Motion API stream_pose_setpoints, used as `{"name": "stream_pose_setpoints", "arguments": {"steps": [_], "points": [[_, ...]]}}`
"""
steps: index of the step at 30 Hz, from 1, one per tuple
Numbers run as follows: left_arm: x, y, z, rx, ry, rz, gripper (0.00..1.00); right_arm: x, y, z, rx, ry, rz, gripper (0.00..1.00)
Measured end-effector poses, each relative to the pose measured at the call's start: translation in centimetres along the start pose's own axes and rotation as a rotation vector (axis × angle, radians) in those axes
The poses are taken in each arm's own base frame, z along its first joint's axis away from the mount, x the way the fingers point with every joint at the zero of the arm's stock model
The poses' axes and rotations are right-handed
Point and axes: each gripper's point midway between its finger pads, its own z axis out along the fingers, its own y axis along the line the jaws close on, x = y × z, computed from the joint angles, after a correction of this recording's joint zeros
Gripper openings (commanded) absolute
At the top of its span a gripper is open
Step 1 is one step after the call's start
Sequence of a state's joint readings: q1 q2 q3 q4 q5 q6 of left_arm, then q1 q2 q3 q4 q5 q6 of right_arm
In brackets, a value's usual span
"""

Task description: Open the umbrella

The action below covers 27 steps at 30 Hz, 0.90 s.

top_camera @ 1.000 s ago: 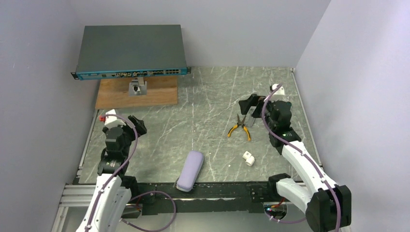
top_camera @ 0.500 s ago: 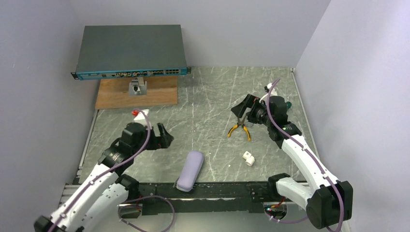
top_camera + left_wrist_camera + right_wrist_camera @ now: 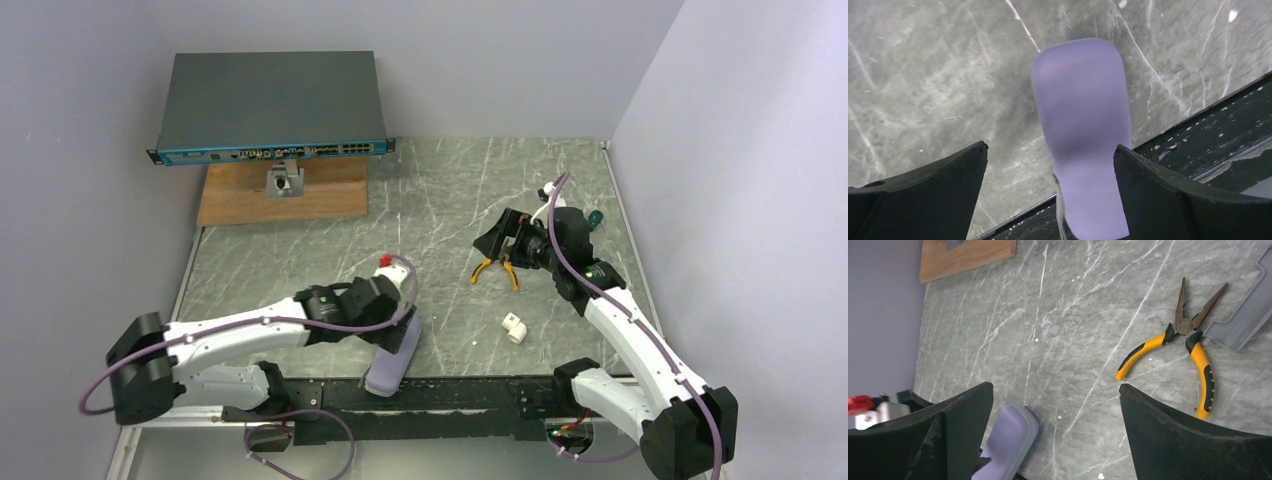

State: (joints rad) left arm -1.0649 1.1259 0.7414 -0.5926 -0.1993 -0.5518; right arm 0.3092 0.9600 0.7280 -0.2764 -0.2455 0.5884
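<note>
No cream-beige umbrella shows in any view. A closed lavender-grey oval case lies at the table's near edge and overhangs the black rail. My left gripper hovers above it, open. In the left wrist view the case lies between my spread fingers, nearer the right one, with the left gripper not touching it. A thin pale cord hangs at the case's near end. My right gripper is open and empty, held above the table. In the right wrist view the case shows at the lower left, partly hidden by the left finger.
Yellow-handled pliers lie under the right gripper and also show in the right wrist view, beside a grey metal piece. A small white fitting lies near the front. A network switch and a wooden board stand at back left.
My left arm has swung from the left side across to the middle front and now hangs over the case. My right gripper has shifted a little left and tipped down.
</note>
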Motion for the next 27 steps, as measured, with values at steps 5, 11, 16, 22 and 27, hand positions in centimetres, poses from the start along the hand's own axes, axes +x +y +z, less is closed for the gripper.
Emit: {"name": "stream_pose_setpoints", "arguments": {"steps": [5,11,16,22,27], "points": [[2.1,-2.4,1.9,-0.022,0.060,0.044,0.99,0.3,0.0,-0.6,0.002,0.007,-0.011,0.98],[2.8,-4.3,2.9,-0.024,0.045,-0.011,0.99,0.8,0.1,-1.3,-0.004,0.015,-0.022,0.98],[6.0,-4.2,4.3,-0.083,0.105,0.014,0.99,2.1,-0.2,-1.5,-0.010,0.046,-0.019,0.98],[6.7,-4.3,5.0,-0.118,0.092,0.010,0.80,4.2,-0.9,-1.2,-0.010,0.101,-0.009,0.97],[6.5,-4.4,5.0,-0.126,0.071,-0.002,0.68,5.1,-0.7,-1.2,-0.025,0.129,-0.011,0.98]]}}
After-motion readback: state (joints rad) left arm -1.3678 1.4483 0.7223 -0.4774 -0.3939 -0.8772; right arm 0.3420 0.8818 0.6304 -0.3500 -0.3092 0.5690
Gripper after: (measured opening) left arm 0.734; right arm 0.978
